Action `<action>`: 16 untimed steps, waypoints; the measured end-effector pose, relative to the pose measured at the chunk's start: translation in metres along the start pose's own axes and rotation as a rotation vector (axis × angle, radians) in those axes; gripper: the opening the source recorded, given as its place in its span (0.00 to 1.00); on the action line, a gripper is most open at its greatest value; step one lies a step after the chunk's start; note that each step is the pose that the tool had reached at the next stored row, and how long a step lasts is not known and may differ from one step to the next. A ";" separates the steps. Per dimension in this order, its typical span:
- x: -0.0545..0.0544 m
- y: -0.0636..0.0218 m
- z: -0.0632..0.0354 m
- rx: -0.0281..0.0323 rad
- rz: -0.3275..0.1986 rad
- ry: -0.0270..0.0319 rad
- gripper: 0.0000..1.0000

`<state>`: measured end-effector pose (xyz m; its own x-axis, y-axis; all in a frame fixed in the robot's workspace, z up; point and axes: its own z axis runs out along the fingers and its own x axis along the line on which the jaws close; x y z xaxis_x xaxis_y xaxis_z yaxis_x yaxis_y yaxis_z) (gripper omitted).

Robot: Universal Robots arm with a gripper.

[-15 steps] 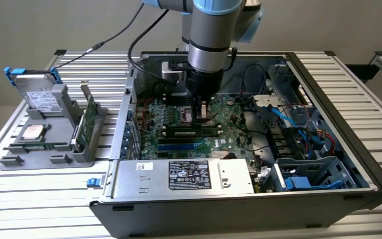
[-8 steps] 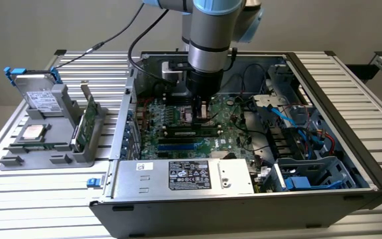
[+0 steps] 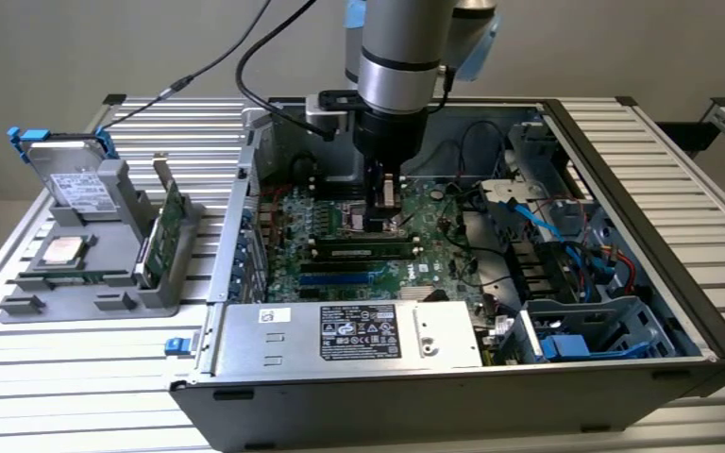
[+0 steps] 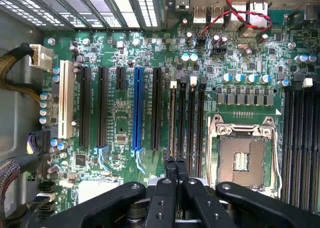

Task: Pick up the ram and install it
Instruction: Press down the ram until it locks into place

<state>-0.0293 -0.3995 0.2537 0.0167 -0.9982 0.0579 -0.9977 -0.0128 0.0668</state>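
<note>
I see the open computer case [image 3: 665, 236] lying on the slatted table [image 3: 73, 377], its motherboard [image 3: 445, 250] facing up. At the exterior view's left sits a grey parts holder [image 3: 110, 300]. My arm reaches down into the case. The gripper [image 3: 385, 215] hangs low over the board with its fingers pressed together, holding nothing. The ram [image 3: 360, 251] stands in a memory slot beside the empty processor socket [image 4: 245, 155]. I can't tell whether the fingertips [image 4: 170, 164] touch it.
</note>
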 end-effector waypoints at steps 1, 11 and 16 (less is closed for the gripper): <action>0.000 0.0000 0.0000 0.0000 0.000 0.0000 0.10; 0.000 0.0000 -0.0001 -0.0001 0.000 0.0002 0.10; 0.000 -0.0001 0.0007 0.0000 0.017 -0.0008 0.10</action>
<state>-0.0293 -0.3995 0.2530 -0.0007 -0.9983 0.0582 -0.9978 0.0046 0.0658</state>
